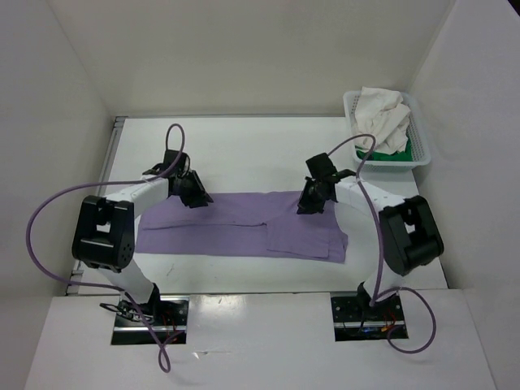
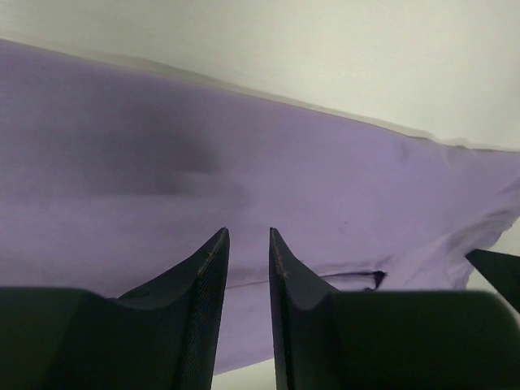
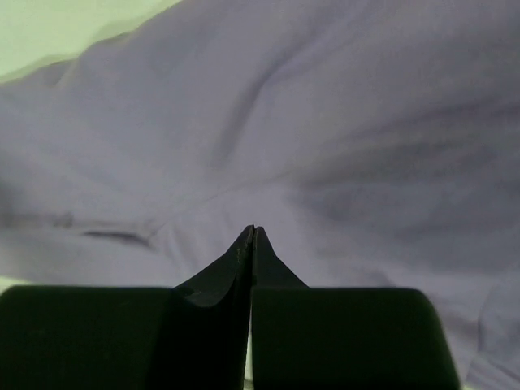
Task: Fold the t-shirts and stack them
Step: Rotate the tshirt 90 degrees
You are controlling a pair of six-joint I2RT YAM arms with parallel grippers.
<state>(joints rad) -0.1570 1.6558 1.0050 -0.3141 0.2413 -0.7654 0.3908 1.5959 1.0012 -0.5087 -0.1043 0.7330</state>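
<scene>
A lavender t-shirt [image 1: 244,223] lies flat across the middle of the table, with a folded flap at its lower right. My left gripper [image 1: 197,197] hovers over the shirt's upper left edge. In the left wrist view its jaws [image 2: 248,231] stand a little apart, with only purple cloth [image 2: 284,162] showing beneath them. My right gripper [image 1: 311,203] sits over the shirt's upper right part. In the right wrist view it [image 3: 252,229] is shut tight above the wrinkled cloth [image 3: 325,122], with nothing seen between the fingers. A cream t-shirt [image 1: 383,114] and a green t-shirt [image 1: 398,154] lie in the basket.
A white mesh basket [image 1: 424,150] stands at the back right corner, against the right wall. White walls close in the table on the left, back and right. Purple cables loop from both arms above the table.
</scene>
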